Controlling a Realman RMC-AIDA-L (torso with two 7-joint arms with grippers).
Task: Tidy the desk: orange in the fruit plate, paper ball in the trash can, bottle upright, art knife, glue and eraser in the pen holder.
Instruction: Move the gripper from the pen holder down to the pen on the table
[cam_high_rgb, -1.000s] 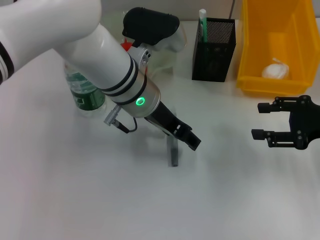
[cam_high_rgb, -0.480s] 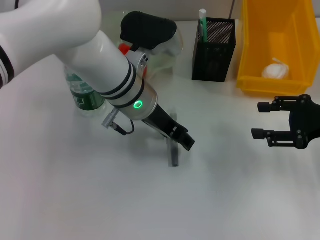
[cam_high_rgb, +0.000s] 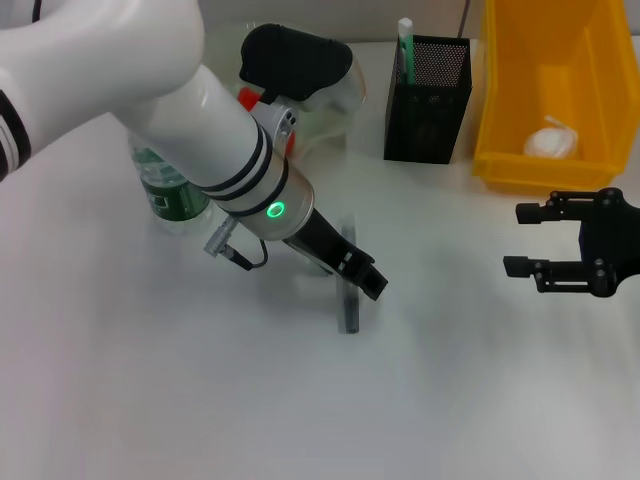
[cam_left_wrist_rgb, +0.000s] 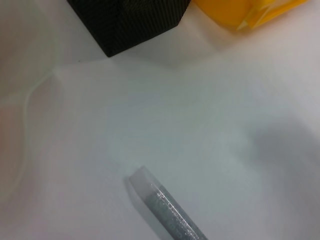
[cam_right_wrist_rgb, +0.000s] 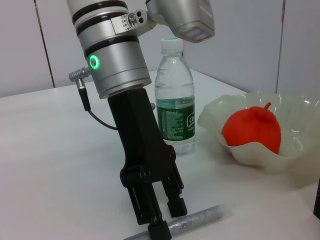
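The grey art knife (cam_high_rgb: 347, 300) lies flat on the white desk. My left gripper (cam_high_rgb: 368, 285) is down over it, open, with one finger on each side of the art knife (cam_right_wrist_rgb: 202, 217) in the right wrist view. My right gripper (cam_high_rgb: 556, 254) hovers open and idle at the right. The bottle (cam_high_rgb: 168, 187) stands upright. In the pale-green fruit plate (cam_right_wrist_rgb: 225, 117) sits the orange (cam_right_wrist_rgb: 251, 129). The mint-green glue (cam_high_rgb: 405, 45) stands in the black pen holder (cam_high_rgb: 428, 98). A paper ball (cam_high_rgb: 552, 140) lies in the yellow trash can (cam_high_rgb: 545, 165). The eraser is out of view.
The pen holder and the trash can stand side by side along the far edge, behind the knife. My left arm (cam_high_rgb: 150, 90) crosses over the bottle and the fruit plate. White desk surface (cam_high_rgb: 300, 410) stretches in front of the knife.
My left gripper has slid slightly left and down onto the art knife. The right arm has not moved.
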